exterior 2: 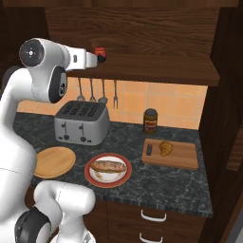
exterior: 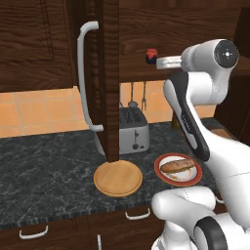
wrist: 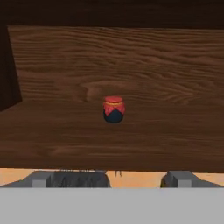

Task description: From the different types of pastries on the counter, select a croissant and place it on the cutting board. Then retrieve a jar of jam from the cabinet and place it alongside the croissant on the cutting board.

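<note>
gripper (wrist: 113, 178): I've got it level with the cabinet (wrist: 131, 65) shelf, fingers spread wide, nothing held
jam jar (wrist: 113, 109): dead ahead of the fingers, near the back of the shelf, upright, not yet between the tips
croissant (exterior 2: 165, 148): on the cutting board (exterior 2: 182, 159), well below and off to the side of my tool
risk: jar is tiny, a slightly off reach could knock it over or shove it into the back wall
risk 2: open door (exterior: 108, 78) close beside the arm, I could clip it pulling out
</note>
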